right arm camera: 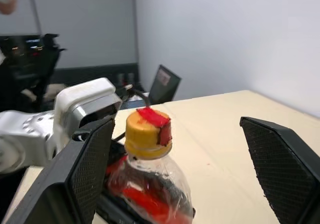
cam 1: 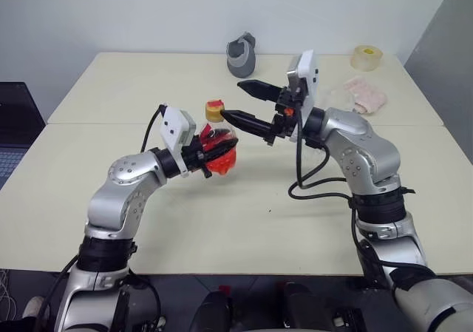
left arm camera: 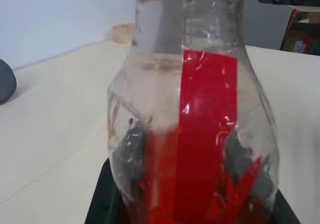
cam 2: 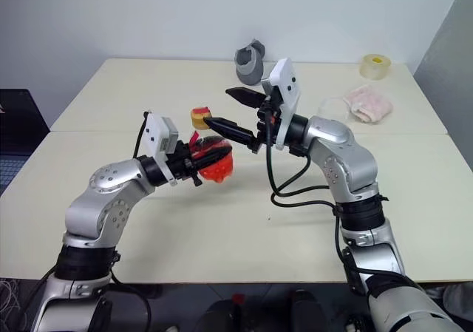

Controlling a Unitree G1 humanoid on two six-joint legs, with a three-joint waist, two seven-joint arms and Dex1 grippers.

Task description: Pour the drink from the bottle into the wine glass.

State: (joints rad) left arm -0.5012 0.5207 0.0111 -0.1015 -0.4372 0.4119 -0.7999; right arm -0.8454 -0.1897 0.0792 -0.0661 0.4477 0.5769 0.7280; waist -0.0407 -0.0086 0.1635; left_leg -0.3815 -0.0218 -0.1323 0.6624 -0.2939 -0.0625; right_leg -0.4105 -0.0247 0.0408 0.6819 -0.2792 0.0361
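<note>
My left gripper (cam 1: 220,153) is shut on the bulbous base of the bottle (cam 1: 217,144), holding it upright above the table. The red-orange drink (cam 1: 223,163) fills its lower part, and the red label (left arm camera: 207,109) faces the left wrist view. The yellow-orange cap (right arm camera: 146,133), with a strip of red tape, is on the neck. My right gripper (cam 1: 231,100) is open and points left, its fingertips just short of the cap (cam 2: 200,114). A clear rounded shape (cam 2: 331,109) behind my right arm may be the wine glass; I cannot tell.
A grey jug-like object (cam 1: 242,55) stands at the back centre of the cream table (cam 1: 148,88). A tape roll (cam 1: 366,57) sits at the back right corner, and a pink cloth (cam 1: 367,95) lies in front of it. A seam crosses the table.
</note>
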